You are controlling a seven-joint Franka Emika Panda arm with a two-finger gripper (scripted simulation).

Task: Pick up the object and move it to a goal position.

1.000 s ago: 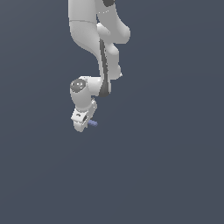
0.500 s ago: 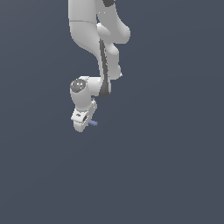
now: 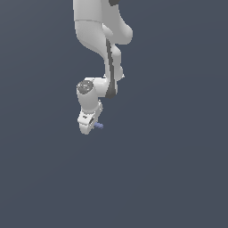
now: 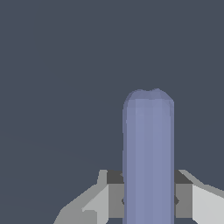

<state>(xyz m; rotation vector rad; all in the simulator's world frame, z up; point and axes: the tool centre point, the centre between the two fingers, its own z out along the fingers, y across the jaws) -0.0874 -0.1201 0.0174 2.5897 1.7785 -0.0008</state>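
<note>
The periwinkle-blue rod (image 3: 99, 126) sat left of centre in the exterior frame, poking out from my white pincer (image 3: 89, 124). In the wrist frame the rod (image 4: 148, 157) stood lower centre, pinched between the closed-in fingers (image 4: 114, 199).

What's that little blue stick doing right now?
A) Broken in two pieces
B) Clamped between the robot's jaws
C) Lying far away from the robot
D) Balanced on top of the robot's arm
B: in the wrist view the blue rod runs up from between the two jaws, and in the exterior view it pokes out beside the gripper.
</note>
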